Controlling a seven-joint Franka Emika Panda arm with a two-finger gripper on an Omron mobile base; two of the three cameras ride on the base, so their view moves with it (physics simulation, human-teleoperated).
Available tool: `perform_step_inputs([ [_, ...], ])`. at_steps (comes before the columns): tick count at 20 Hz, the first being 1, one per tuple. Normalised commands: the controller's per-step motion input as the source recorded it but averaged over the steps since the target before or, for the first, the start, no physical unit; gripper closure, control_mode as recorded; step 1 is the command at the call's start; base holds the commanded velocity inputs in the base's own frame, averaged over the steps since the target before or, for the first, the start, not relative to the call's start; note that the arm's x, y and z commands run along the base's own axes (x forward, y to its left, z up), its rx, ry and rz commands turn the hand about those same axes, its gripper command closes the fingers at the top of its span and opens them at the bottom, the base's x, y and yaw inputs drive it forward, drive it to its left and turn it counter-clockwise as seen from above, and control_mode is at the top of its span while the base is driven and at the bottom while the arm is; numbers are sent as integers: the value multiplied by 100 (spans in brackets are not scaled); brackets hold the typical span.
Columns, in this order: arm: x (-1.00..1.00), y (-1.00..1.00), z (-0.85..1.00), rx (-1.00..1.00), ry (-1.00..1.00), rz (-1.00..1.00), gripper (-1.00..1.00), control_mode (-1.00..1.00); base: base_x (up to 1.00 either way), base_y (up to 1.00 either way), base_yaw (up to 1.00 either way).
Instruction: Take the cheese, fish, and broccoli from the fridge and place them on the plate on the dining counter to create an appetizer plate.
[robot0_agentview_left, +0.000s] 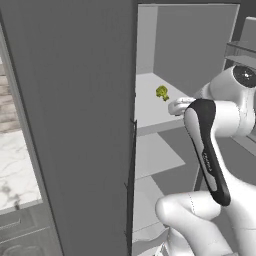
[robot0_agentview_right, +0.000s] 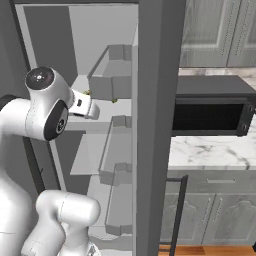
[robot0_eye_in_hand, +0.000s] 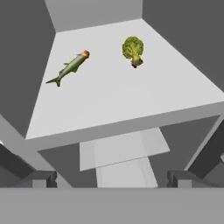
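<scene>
fish (robot0_eye_in_hand: 70, 67) lying flat, left on fridge shelf (robot0_eye_in_hand: 113, 96) | broccoli (robot0_eye_in_hand: 133, 50) sitting right, well apart

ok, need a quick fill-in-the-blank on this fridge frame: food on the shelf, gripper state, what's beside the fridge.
1. The fish and the broccoli lie on the same fridge ____.
2. In the hand view, the fish lies to the ____ of the broccoli.
3. The gripper is ____ and holds nothing.
4. The black appliance on the counter beside the fridge is a ____.

Missing words: shelf; left; open; microwave
</scene>
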Motion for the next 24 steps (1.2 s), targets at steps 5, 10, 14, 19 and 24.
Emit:
perform_step_inputs([
  [5,36,-10,0,0,0,2,-100,-100,0,0,0],
  [10,42,0,0,0,0,1,-100,-100,0,0,0],
  [14,37,0,0,0,0,0,-100,-100,0,0,0],
  [19,23,0,-1,-2,0,0,-100,-100,0,0,0],
  [24,34,0,-12,-4,0,0,-100,-100,0,0,0],
])
